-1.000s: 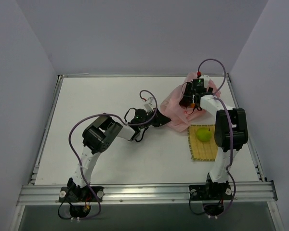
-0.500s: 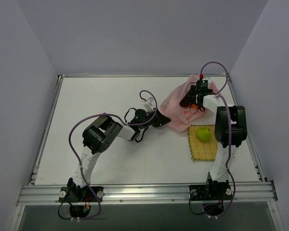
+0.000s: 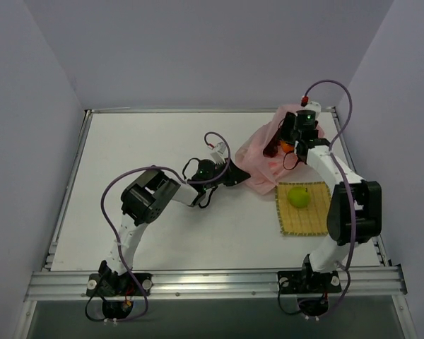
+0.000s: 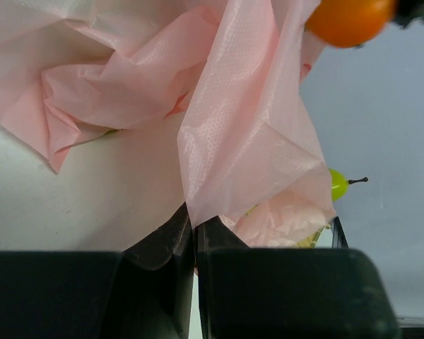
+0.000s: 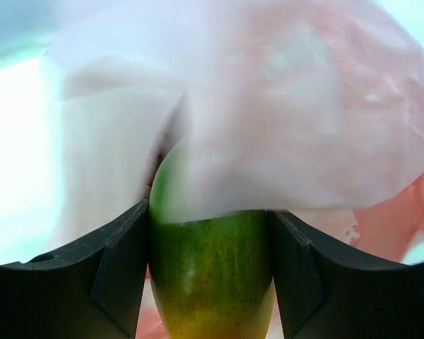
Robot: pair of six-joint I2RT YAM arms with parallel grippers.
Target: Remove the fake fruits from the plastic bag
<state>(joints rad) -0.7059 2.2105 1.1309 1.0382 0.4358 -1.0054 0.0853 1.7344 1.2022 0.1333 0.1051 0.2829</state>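
The crinkled pink plastic bag (image 3: 258, 159) lies at the back right of the table. My left gripper (image 3: 239, 176) is shut on its near-left edge; the left wrist view shows the film (image 4: 233, 127) pinched between the closed fingers (image 4: 194, 220). My right gripper (image 3: 285, 147) hangs over the bag, shut on the orange-green mango (image 3: 287, 148). In the right wrist view both fingers press the mango's (image 5: 212, 275) sides, and bag film (image 5: 304, 106) drapes over its far end. The mango (image 4: 346, 20) shows orange above the bag. A green apple (image 3: 299, 197) rests on the mat.
The yellow woven mat (image 3: 300, 220) lies right of centre, just in front of the bag. The table's right rail (image 3: 353, 169) runs close beside the right arm. White tabletop (image 3: 148, 141) stretches left of the bag.
My right gripper's jaws have narrowed onto the mango, and the right wrist has shifted a little right and up. The left arm has kept still, holding the bag.
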